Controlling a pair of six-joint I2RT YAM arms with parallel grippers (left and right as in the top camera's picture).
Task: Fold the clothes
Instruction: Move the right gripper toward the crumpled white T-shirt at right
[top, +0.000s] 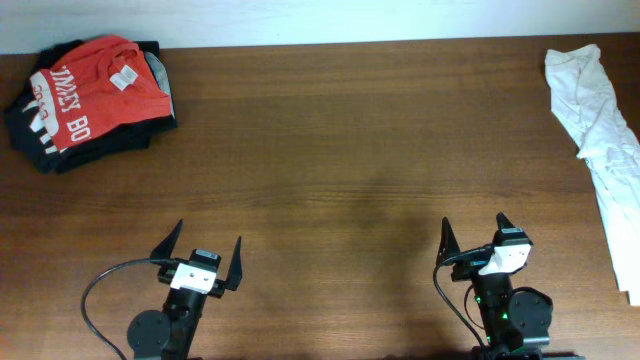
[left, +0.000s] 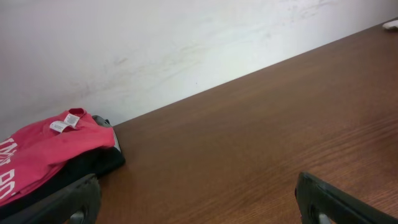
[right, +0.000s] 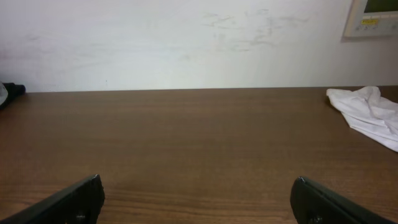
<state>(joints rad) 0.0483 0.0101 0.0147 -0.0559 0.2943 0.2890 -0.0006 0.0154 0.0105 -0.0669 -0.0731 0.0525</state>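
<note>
White T-shirt (top: 598, 130) lies bunched on the bench (top: 330, 180) at the frame's far right. Left end effector (top: 204, 250) and right end effector (top: 474, 238) are both wide open and empty. A clumsy grab could bunch it up more.

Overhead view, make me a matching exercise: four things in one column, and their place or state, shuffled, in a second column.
Things:
1. white T-shirt
2. red shirt
3. dark garments
4. left claw

Places or states:
A. beneath the red shirt, far left corner
B. open and empty, near edge
C. crumpled and unfolded, along the right side
D. folded, on top of a pile

Pairs: 1-C, 2-D, 3-A, 4-B.
</note>
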